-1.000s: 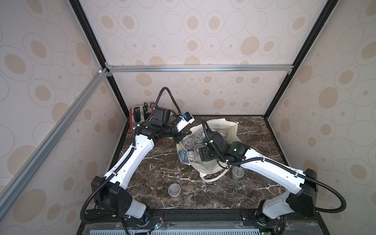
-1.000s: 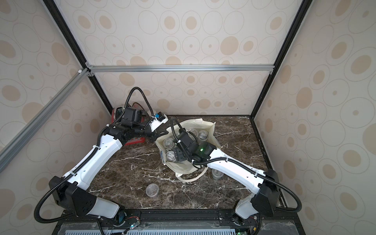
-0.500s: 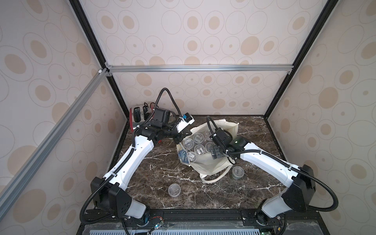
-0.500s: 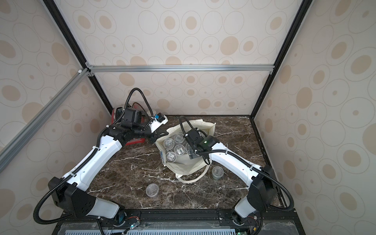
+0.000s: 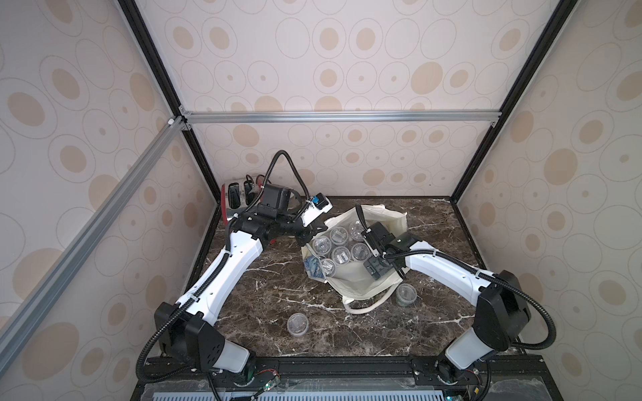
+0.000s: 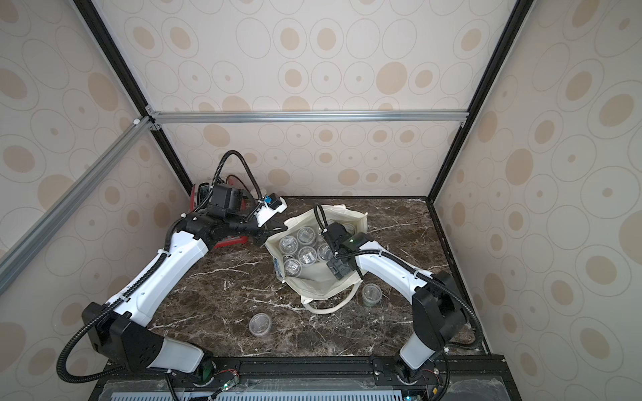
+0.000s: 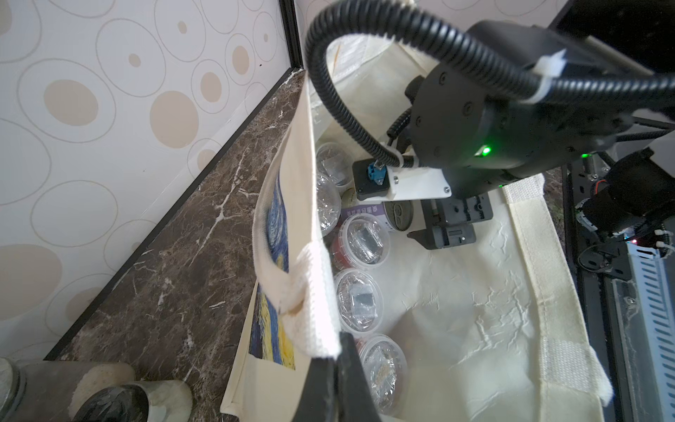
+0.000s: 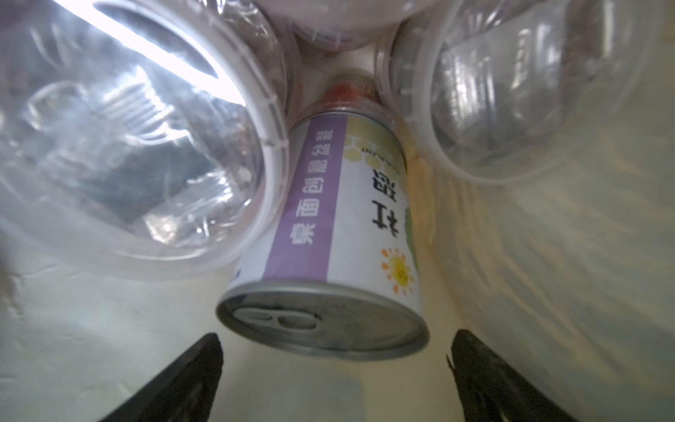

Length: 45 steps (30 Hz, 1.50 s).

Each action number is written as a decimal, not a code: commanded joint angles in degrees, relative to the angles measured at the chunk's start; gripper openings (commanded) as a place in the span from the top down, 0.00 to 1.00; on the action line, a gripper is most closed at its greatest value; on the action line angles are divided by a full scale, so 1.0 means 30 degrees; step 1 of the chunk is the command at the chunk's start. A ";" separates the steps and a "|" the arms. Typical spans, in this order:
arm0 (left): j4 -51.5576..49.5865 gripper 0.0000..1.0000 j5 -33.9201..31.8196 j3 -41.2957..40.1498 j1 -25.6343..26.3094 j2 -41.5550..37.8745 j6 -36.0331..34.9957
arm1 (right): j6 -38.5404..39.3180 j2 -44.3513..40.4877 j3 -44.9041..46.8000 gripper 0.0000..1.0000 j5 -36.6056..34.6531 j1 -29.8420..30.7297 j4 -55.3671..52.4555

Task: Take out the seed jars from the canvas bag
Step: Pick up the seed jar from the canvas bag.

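Here, the canvas bag (image 7: 475,310) is pinched at its rim by the closed left claw (image 7: 334,352); the right claw (image 8: 336,335) is spread wide, empty, before a tin can (image 8: 339,219).

Matt canvas bag (image 5: 361,288), glossy seed jars (image 5: 340,255) (plastic).

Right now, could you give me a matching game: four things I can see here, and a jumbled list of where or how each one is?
1 left pincer
2 right pincer
3 purple-labelled can
4 toaster

a open, inside the canvas bag
b lying on its side among the seed jars
c shut on the bag's top edge
d back corner of the table

Pairs: 1-c, 2-a, 3-b, 4-d
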State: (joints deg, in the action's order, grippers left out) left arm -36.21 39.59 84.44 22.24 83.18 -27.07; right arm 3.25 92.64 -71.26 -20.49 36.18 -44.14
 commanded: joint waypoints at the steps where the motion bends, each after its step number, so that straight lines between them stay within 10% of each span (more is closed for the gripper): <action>1: -0.1245 1.00 0.0196 0.0644 0.0087 -0.0479 -0.1072 | 0.2337 0.0534 0.0130 0.00 0.2124 -0.0224 0.0118; 10: -0.1115 1.00 -0.0027 0.0084 0.0087 -0.0886 -0.1315 | 0.1873 0.2363 -0.0951 0.01 0.1096 -0.0445 0.1792; 21: -0.1233 1.00 0.0050 0.0204 0.0087 -0.0864 -0.1577 | 0.1706 0.0926 -0.0974 0.30 0.1666 -0.0518 0.2379; 45: -0.0735 1.00 -0.0119 0.0900 0.0087 -0.0069 -0.0588 | -0.1364 -0.4177 -0.0706 0.36 0.2171 -0.0518 -0.1594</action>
State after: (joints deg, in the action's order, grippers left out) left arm -38.30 38.02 84.68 22.24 82.30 -28.73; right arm 1.87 82.21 -71.90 -12.34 34.70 -44.51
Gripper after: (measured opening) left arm 0.047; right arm 0.749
